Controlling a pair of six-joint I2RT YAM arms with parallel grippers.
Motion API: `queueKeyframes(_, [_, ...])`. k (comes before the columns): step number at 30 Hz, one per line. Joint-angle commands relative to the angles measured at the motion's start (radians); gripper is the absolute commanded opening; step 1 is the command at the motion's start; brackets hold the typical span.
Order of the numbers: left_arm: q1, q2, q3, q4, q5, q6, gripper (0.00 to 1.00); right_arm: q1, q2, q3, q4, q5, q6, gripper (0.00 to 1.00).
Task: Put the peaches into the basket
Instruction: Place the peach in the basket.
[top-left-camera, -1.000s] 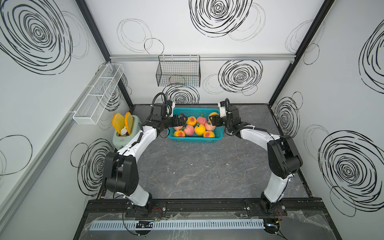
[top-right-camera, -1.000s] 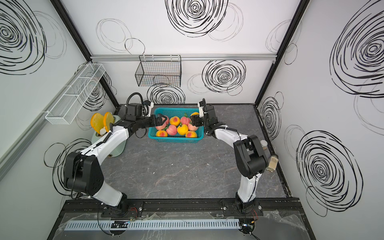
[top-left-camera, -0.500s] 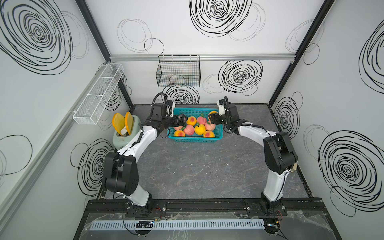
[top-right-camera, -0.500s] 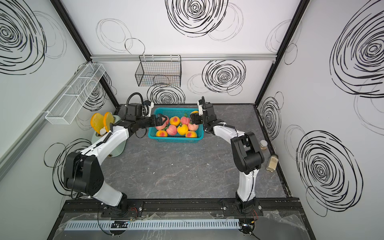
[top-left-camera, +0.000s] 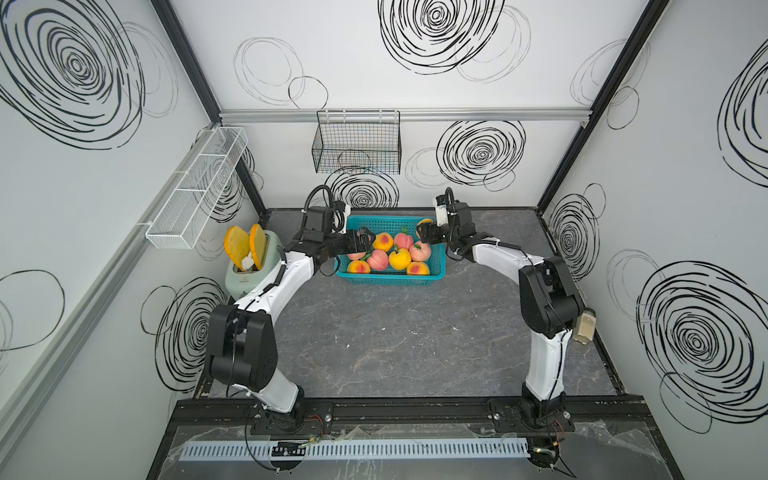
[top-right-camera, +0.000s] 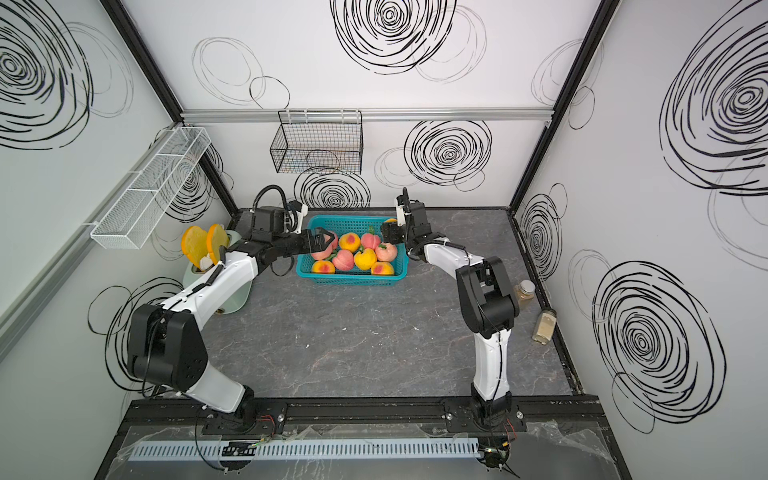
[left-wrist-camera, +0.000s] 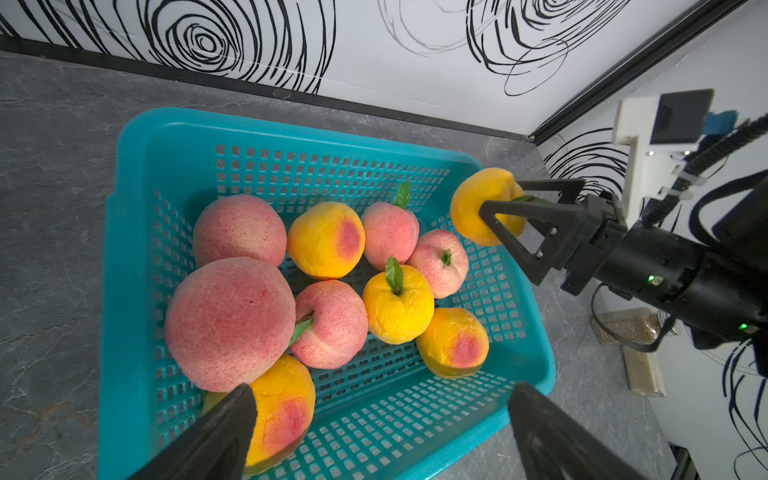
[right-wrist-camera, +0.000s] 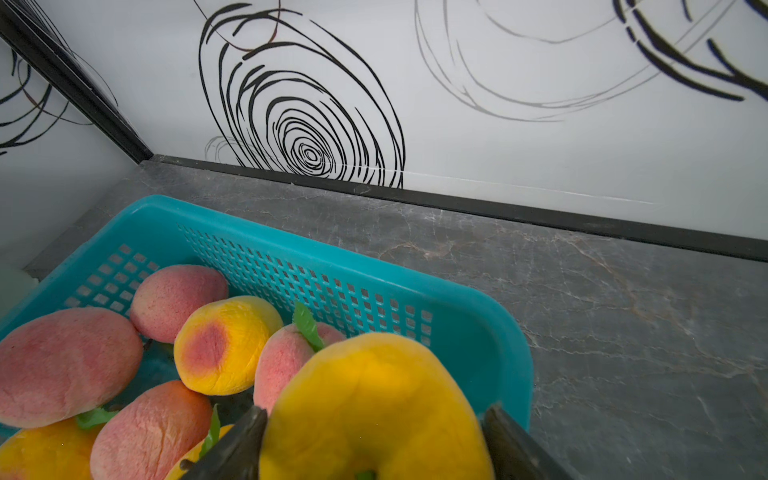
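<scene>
Compared with a second ago, the right arm is sitting with its elbow drawn inward and its wrist slightly nearer the basket, while the left arm is staying where it was. Both arms are reaching across a grey marble-look worktop (top-left-camera: 395, 345) inside a booth of white walls scribbled with black swirls. A black wire basket (top-left-camera: 357, 147) is hanging on the back wall and a white mesh rack (top-left-camera: 199, 187) on the left wall. A pale green toaster (top-left-camera: 249, 270) holding toast slices (top-left-camera: 239, 245) is standing at the worktop's left edge, and two jars (top-right-camera: 524, 293) at its right edge.

The turquoise basket (top-left-camera: 390, 280) is sitting near the back wall, opening upward, with its long axis running left to right along that wall. Nine peaches (left-wrist-camera: 326, 239) are lying inside it. The right fingers (left-wrist-camera: 540, 210) are gripping a tenth, a yellow peach (right-wrist-camera: 374, 399), above the basket's right back corner, with its leaf end pointing toward the wrist. The left fingers (left-wrist-camera: 216, 440) are standing wide apart over the basket's left end, above the pink peaches.
</scene>
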Motion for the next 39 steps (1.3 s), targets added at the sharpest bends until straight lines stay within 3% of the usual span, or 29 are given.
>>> queueKeyframes(1, [-0.005, -0.011, 0.008, 0.028, 0.015, -0.004, 0.98, -0.006, 0.014, 0.040, -0.027, -0.008, -0.016, 0.85])
queueKeyframes(23, [-0.004, -0.011, 0.008, 0.031, 0.022, -0.006, 0.98, -0.006, -0.014, 0.024, -0.025, -0.017, -0.015, 0.88])
queueKeyframes(39, [0.008, -0.022, 0.013, 0.023, 0.013, 0.001, 0.98, -0.007, -0.286, -0.187, 0.030, 0.041, -0.024, 0.89])
